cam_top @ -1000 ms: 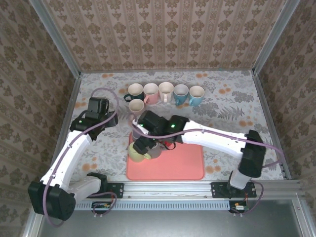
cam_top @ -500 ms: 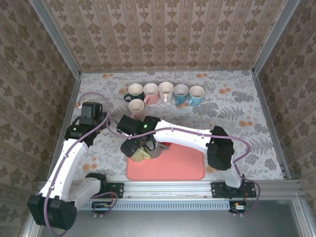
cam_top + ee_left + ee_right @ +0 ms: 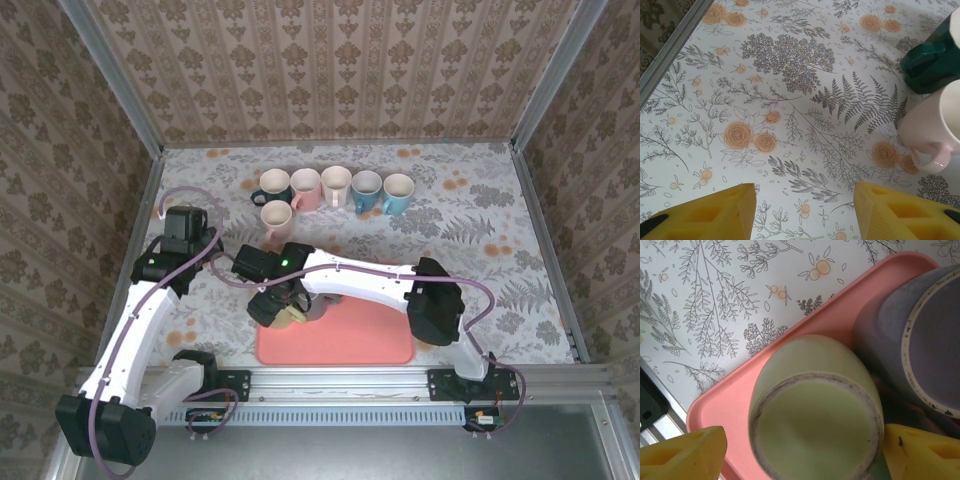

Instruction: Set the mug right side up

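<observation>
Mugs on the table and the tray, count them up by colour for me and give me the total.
Pink mugs: 2
White mug: 1
Blue mugs: 2
Dark green mug: 1
Light green mug: 1
Purple mug: 1
Red mug: 1
Total: 9

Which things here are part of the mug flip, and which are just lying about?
Job:
green mug, base up
tray under it
right gripper straddling it

Lying about:
grey mug beside it
red mug on the tray
six upright mugs at the back
left gripper, hovering open
</observation>
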### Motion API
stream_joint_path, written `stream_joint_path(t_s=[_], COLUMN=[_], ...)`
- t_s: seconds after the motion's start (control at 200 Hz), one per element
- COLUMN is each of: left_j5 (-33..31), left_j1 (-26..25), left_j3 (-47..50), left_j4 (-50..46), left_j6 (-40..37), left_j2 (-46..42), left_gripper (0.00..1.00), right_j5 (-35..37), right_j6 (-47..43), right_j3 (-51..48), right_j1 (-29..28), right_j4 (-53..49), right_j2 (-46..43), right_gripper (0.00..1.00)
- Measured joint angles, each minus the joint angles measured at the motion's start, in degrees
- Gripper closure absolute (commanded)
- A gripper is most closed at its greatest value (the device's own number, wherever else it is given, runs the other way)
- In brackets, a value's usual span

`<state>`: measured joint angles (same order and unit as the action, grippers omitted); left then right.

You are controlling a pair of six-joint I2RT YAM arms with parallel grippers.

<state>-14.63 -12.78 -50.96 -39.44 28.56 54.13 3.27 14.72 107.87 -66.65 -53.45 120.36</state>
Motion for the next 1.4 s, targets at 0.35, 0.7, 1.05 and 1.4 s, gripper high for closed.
stream_joint_path(t_s=[0.35, 0.7, 1.05, 1.4], left_j5=[0.0, 0.0, 0.0, 0.0], left_j1=[-0.4, -0.7, -0.7, -1.1], left_j3=[0.0, 0.0, 0.0, 0.0], left_j4=[0.0, 0.1, 0.2, 0.4], left_j6=[0.0, 0.0, 0.0, -0.1], left_j2=[-0.3, -0.4, -0.4, -0.9], left_gripper=[0.45, 0.45, 0.45, 0.44], right_j5=[0.9, -1.4, -0.9, -0.9], right_j6=[-3.1, -5.9, -7.5, -7.5], right_j3=[5.2, 11.7, 14.1, 14.3], right_j1=[-1.9, -2.1, -2.4, -2.6], right_j4=[-5.2, -11.7, -12.5, -12.5], right_j2=[2.9, 6.8, 13.3, 14.1], right_gripper=[0.36, 0.29, 0.15, 0.49])
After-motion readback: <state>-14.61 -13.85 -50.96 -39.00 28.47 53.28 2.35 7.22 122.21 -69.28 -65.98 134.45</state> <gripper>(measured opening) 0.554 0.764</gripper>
